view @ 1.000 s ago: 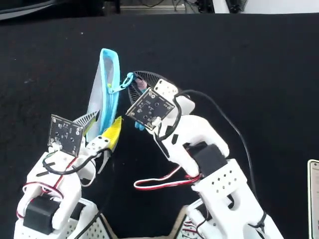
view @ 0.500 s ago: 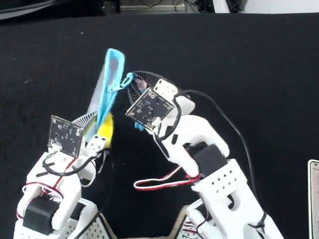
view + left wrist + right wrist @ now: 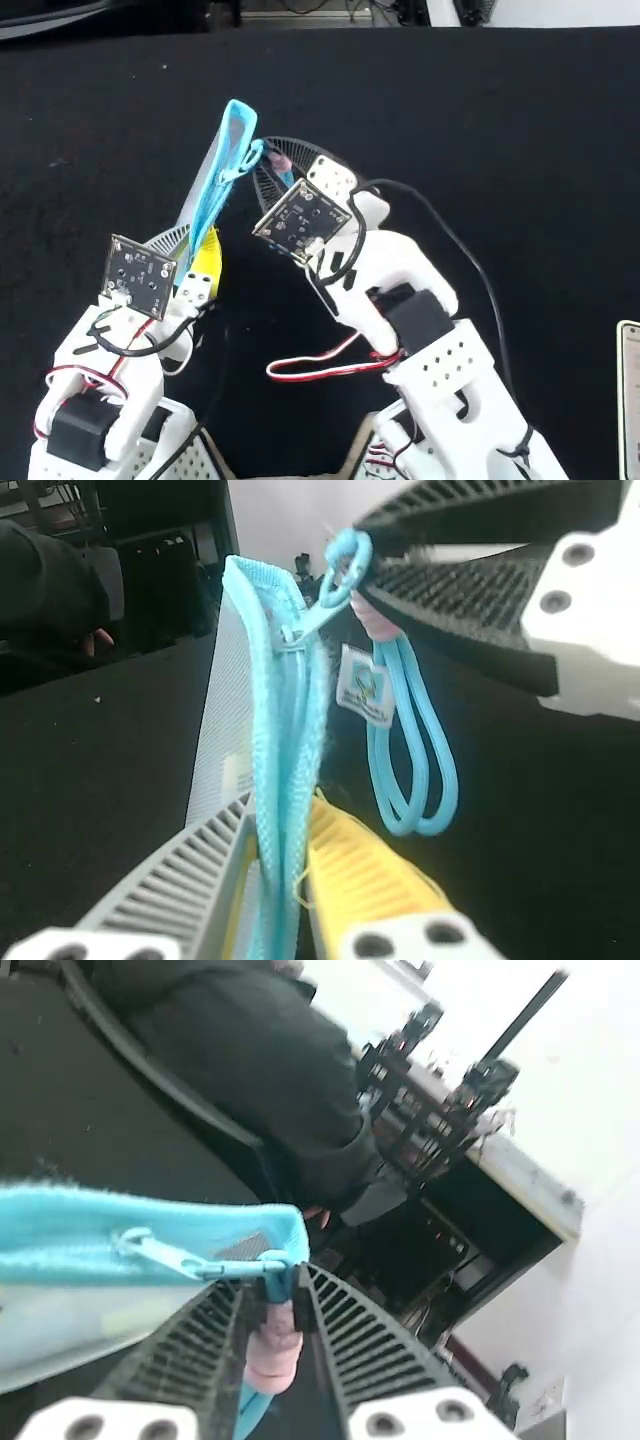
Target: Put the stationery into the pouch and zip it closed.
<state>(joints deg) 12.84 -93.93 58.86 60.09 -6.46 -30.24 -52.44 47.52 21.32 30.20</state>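
Pouch [image 3: 212, 195] swings right, narrower now; left tool [image 3: 285, 865] clamps its near end, right tool [image 3: 272, 1295] pinches the zip pull [image 3: 205, 1266]. Keep it taut.

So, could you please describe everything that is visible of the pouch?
The pouch is flat, with pale grey mesh-like sides and a light blue zip band along its upper edge. It is held on edge between the arms. The left gripper clamps its near end; the right gripper pinches the zip pull at the far end, where a blue cord loop and a small tag hang. The visible zip looks open at the far end.
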